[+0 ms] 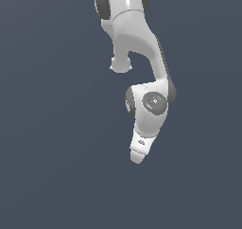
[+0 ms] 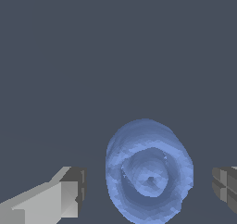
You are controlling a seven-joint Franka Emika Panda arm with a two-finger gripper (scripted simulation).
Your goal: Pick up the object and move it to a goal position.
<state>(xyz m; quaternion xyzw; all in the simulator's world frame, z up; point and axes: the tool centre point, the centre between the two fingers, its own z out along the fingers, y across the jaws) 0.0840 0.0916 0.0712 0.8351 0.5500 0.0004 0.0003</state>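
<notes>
Surface: plain dark grey-blue [image 2: 115, 47].
Object: small blue rounded knob with ringed top [image 2: 148, 172], between the fingers.
Tool: white two-fingered tool [image 2: 148, 186], spread apart, apparently not touching it.

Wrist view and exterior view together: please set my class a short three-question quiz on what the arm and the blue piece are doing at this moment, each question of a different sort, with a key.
1. True or false: in the wrist view, the blue object lies between the two fingers of the pincer, with a gap on each side.
2. Multiple choice: in the exterior view, the blue object is A) beside the arm, B) not visible, C) lifted above the arm.
3. Fill in: the object's top shows concentric ____.

Key: 1 true; 2 B; 3 rings.
</notes>
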